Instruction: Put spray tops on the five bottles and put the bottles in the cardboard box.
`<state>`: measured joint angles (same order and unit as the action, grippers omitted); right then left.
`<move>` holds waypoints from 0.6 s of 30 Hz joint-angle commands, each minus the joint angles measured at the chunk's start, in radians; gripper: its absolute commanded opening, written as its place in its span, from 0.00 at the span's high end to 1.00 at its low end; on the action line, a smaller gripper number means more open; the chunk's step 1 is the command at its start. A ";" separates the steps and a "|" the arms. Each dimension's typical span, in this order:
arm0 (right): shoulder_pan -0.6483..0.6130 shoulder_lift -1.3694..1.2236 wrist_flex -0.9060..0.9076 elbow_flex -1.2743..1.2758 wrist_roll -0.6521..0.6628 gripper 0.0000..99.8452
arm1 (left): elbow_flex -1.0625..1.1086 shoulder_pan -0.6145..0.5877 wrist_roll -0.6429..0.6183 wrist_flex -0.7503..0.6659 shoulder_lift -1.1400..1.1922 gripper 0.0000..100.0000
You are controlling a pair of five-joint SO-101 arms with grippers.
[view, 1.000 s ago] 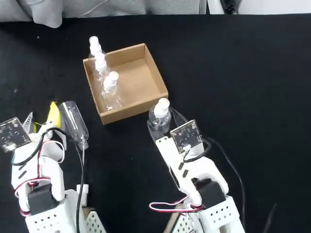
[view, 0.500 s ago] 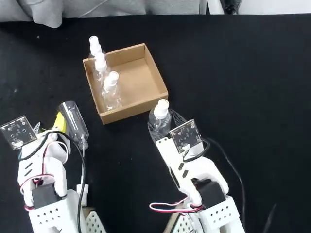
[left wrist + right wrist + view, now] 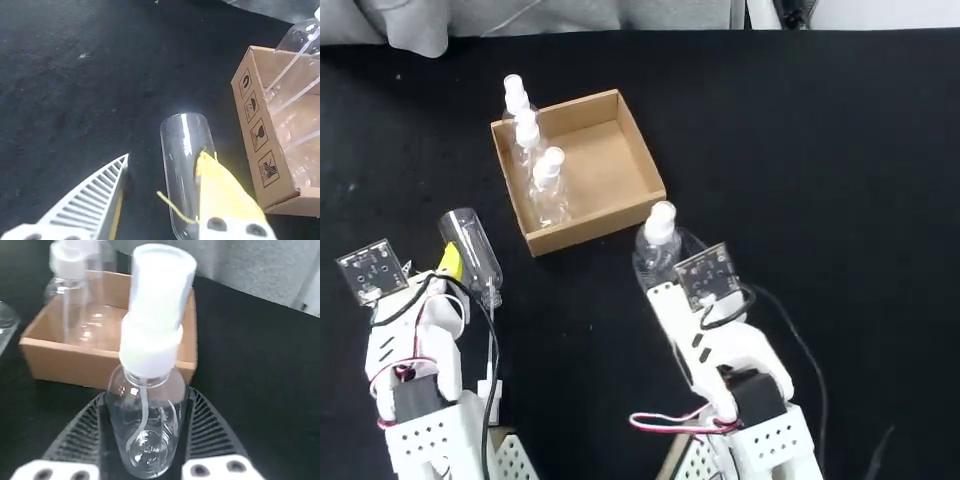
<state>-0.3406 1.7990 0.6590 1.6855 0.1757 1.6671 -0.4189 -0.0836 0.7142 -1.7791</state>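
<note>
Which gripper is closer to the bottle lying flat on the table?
Left. The left gripper has the lying bottle by its open fingers, beside the yellow one. The right gripper is by a corner of the cardboard box, shut on an upright bottle.

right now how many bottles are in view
5. In the cardboard box: back bottle, middle bottle, front bottle. Fourth bottle held by the right gripper. Topless bottle lying on the table at the left gripper.

Left gripper [image 3: 164,159] part open over the black table [image 3: 75,75], white ribbed finger [image 3: 95,200] one side, yellow finger [image 3: 225,200] the other, clear bottle [image 3: 182,145] lying on its side beside the yellow one, perhaps touching, cardboard box [image 3: 257,135] near, capped bottles [image 3: 300,100] inside.
</note>
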 commanded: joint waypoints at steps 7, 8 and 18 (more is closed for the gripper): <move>0.037 0.097 0.117 -0.153 -0.008 0.99 | 0.035 -0.004 0.006 -0.143 -0.012 0.80; 0.037 0.097 0.132 -0.176 -0.006 0.99 | 0.035 -0.002 0.006 -0.143 -0.012 0.80; 0.037 0.093 0.183 -0.364 -0.003 0.99 | 0.035 -0.002 0.006 -0.143 -0.012 0.80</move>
<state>-0.3284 1.7990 0.8385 1.4339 0.1772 1.6747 -0.4189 -0.0821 0.5961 -1.7791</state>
